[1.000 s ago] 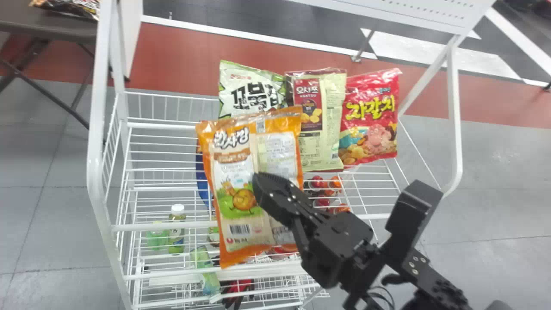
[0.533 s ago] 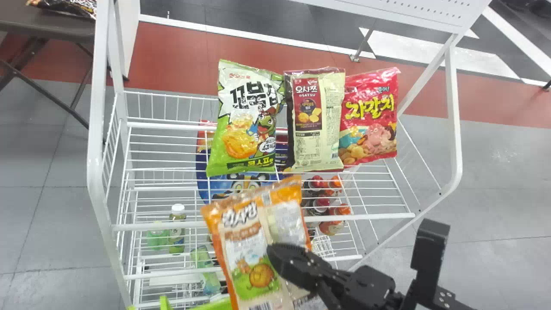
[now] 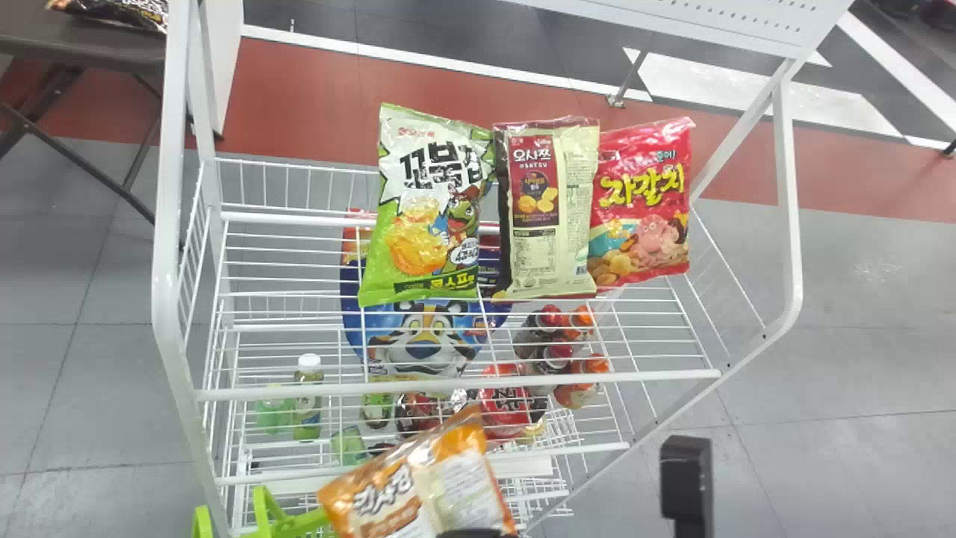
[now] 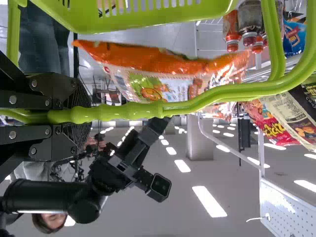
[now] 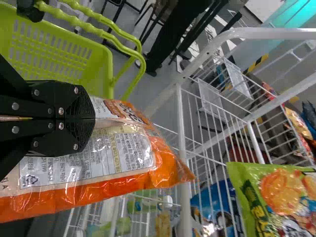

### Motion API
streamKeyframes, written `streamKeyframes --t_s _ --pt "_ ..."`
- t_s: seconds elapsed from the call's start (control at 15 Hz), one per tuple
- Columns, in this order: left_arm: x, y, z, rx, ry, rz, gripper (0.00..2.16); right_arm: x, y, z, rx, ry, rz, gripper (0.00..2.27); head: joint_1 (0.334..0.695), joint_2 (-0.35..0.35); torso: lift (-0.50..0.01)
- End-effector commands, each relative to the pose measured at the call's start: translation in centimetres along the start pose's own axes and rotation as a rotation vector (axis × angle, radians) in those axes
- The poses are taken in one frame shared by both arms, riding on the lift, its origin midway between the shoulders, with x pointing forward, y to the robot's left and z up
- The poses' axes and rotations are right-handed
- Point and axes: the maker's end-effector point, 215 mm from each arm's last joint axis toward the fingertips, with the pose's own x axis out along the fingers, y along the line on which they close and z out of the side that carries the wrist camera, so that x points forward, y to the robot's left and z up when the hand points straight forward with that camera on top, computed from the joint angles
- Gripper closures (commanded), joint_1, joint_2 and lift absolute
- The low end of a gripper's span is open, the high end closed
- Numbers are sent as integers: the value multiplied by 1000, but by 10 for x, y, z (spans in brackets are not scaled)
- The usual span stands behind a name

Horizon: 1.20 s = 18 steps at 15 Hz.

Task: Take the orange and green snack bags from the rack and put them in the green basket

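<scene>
Rack holds green bag (2 others alongside).

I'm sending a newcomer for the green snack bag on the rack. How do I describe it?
Find the white wire rack, where three snack bags sit in a row. The green snack bag is at the robot's left end. Its green lower half and white top set it apart from the maroon-and-cream bag beside it and the red bag.
</scene>
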Motion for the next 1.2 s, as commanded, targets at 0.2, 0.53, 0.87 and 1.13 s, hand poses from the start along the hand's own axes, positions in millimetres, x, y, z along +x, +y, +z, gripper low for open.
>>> streamKeyframes --t_s 0.2,0.53,0.87,1.13 --pt "-1 -6 -2 -8 -4 -33 2148 64 38 -49 20 115 76 2246 695 -350 0" --pt "-1 -9 -4 -1 -6 -47 2148 105 47 -67 11 151 103 2246 695 -99 0" --pt "1 -14 -6 -3 3 -66 2148 130 27 -91 56 166 79 2246 695 -17 0" --pt "1 -14 -11 -6 5 -69 2148 134 25 -91 35 130 65 2246 695 -14 0"
